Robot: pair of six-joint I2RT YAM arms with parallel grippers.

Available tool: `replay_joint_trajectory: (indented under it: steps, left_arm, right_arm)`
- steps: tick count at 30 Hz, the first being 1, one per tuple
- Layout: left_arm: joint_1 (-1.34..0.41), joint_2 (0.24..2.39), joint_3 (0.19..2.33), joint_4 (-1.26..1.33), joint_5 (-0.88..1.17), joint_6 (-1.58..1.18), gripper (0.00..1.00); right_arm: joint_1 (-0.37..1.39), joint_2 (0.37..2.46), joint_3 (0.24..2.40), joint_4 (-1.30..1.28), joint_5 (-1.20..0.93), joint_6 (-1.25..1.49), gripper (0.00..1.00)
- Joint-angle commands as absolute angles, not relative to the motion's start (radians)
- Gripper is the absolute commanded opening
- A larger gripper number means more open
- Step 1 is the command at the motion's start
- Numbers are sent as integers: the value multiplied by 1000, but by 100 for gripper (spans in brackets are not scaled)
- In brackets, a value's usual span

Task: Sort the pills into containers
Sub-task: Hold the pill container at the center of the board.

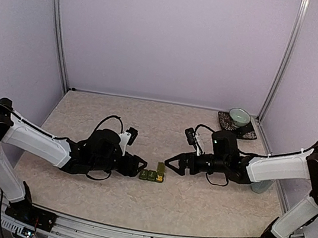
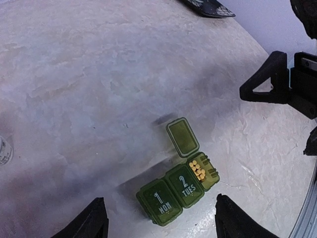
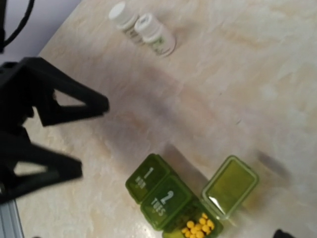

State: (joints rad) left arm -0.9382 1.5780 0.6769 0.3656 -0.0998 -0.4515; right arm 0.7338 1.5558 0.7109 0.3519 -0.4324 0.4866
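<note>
- Table (image 1: 194,202): pale marbled top; everything I'm working sits on it.
- Left arm (image 1: 41,143): comes in from 8 o'clock in top view, forearm low, pointing toward table centre.
- Right arm (image 1: 277,166): comes in from 4 o'clock, also low, aimed at centre.
- Left gripper (image 1: 140,166): jaws apart, nothing btwn them. It sits just beside the strip, at the strip's 9 o'clock, not touching as far as I can see.
- Right gripper (image 1: 168,166): jaws spread wide, empty, near the strip at its 1–2 o'clock.
- Mug (image 1: 261,185): pale blue, mostly hidden behind right forearm, approx 4 o'clock on the table.
- Bowl (image 1: 239,116): green, on a dark saucer (image 1: 247,132), far corner at 1–2 o'clock, well apart from both grippers.
- Bottles (image 3: 143,27): two white-capped ones side by side, at 11–12 o'clock in right wrist view; can't read labels.
- Containers (image 1: 152,175): dark green 3-cell strip, flat on table just 6 o'clock of centre, btwn the two grippers. Cells marked "1 MON" and "2 TUES" are shut; the 3 o'clock end cell is open.
- Lid (image 2: 182,137): flipped back from the open cell, lying at its 12 o'clock.
- Pills (image 2: 198,170): small yellow ones, clustered inside the open cell.
</note>
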Motion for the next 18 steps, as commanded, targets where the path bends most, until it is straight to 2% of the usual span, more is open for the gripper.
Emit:
replay_joint_trajectory:
  steps: [1,18]
  left_arm:
    - [-952,1641,688,368,-39,-477,72]
    - [-954,1763,745,370,-26,-485,71]
  right_arm:
    - [710,1624,770,360,-508,501,100]
    - [690,1844,882,402,-607,467,100]
